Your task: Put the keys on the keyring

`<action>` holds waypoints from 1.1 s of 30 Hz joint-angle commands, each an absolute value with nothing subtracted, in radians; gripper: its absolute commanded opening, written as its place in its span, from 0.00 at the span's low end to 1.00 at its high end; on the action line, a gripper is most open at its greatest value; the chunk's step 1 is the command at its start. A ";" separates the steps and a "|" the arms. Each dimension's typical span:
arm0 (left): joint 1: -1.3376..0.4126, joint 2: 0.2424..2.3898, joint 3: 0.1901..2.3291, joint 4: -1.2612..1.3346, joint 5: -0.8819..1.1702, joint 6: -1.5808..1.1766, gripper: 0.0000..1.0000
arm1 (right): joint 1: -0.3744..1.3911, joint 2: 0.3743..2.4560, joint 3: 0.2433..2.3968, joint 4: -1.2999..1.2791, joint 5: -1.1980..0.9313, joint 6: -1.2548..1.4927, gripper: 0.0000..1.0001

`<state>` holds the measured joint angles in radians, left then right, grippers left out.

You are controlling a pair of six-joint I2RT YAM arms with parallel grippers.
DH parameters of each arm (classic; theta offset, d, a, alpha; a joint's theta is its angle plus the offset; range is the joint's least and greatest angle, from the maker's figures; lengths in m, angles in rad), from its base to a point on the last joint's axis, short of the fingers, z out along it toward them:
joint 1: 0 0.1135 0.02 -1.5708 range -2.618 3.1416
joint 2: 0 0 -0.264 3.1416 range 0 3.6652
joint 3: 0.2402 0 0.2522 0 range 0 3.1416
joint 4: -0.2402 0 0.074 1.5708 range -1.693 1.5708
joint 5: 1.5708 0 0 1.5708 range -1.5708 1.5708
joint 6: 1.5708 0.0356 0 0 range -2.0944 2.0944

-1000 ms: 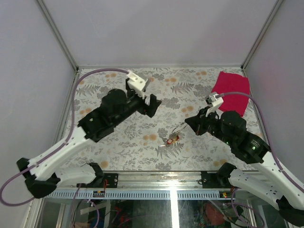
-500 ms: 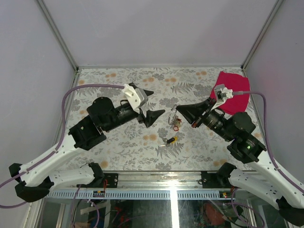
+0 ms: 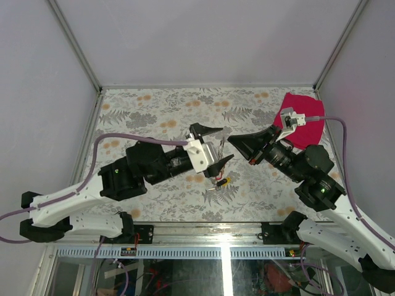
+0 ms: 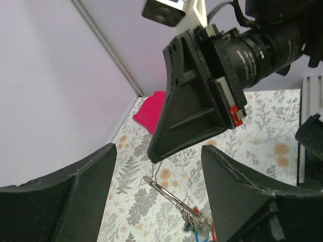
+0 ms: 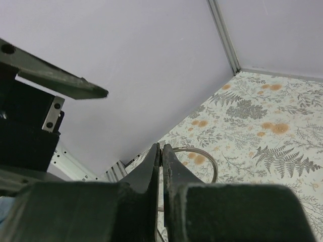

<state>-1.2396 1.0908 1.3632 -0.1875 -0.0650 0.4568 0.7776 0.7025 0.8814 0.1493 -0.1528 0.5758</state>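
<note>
**Operator:** Report the condition of the right gripper (image 5: pixel 160 149).

**Technician:** Its black fingers (image 5: pixel 151 169) are pressed together. Their tips pinch the thin silver wire keyring (image 5: pixel 208 160), which hangs below them, above the floral-patterned table (image 3: pixel 154 111).

**Operator:** And the left gripper (image 3: pixel 226 143)?

**Technician:** Its black fingers (image 4: pixel 65 196) are spread. One stands on each side of the right gripper's tips and the hanging keyring. The left wrist view shows a gap between the left finger and the ring.

**Operator:** Where are the keys?

**Technician:** A bunch of small metal keys (image 4: pixel 199 224) with red and blue plastic heads hangs at the keyring's lower end. One loose yellow-headed key (image 3: pixel 223 181) lies on the table just nearer than the left gripper. A crumpled red cloth (image 3: pixel 302 114) lies at the far right corner, well apart.
</note>
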 commanded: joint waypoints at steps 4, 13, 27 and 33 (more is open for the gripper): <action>-1.303 1.123 1.382 -0.206 -0.268 0.594 0.64 | 0.776 0.680 0.953 0.242 -0.180 0.572 0.00; -1.308 1.134 1.371 -0.205 -0.320 0.625 0.53 | 0.776 0.671 0.949 0.258 -0.230 0.562 0.00; -1.328 1.141 1.344 -0.206 -0.310 0.675 0.45 | 0.776 0.661 0.959 0.257 -0.262 0.547 0.00; -1.334 1.146 1.341 -0.207 -0.321 0.690 0.42 | 0.776 0.663 0.965 0.252 -0.264 0.543 0.00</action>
